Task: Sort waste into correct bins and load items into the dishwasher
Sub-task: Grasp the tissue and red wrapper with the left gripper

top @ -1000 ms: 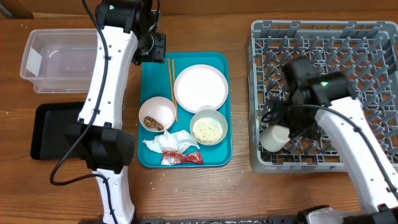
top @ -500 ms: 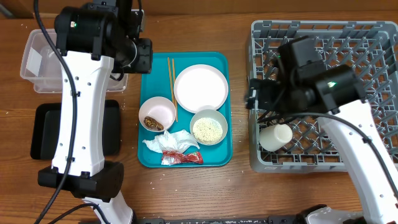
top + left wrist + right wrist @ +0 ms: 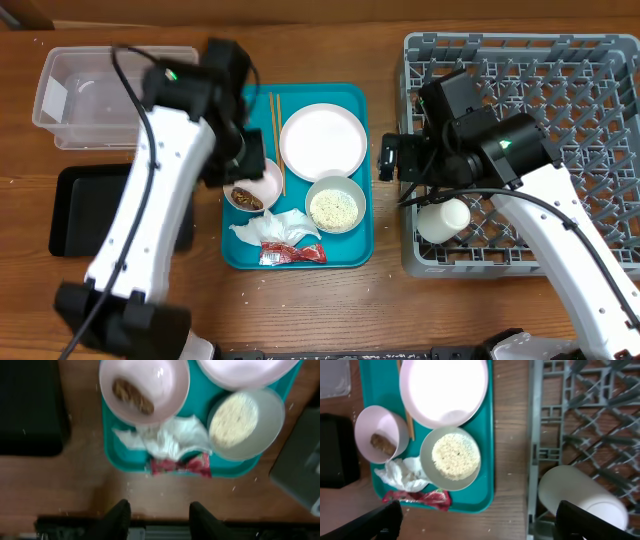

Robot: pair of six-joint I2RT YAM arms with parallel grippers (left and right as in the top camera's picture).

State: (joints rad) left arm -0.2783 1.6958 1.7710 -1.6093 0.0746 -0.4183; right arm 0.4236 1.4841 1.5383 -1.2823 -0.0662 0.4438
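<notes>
My left gripper is open and empty, above the teal tray's left side. Below it are the bowl with the brown lump, the crumpled napkin and the red wrapper. My right gripper is open and empty, over the gap between the tray and the grey rack. The white cup lies on its side in the rack's front left corner. The plate, the rice bowl and the chopsticks are on the tray.
The teal tray sits mid-table. The clear tub is at the far left, with the black tray in front of it. The rack fills the right side. Loose grains dot the wood near the front edge.
My left arm moved from the tray's back left corner toward the front, over the tray's left side. My right gripper moved left out of the rack, and the cup stays lying there.
</notes>
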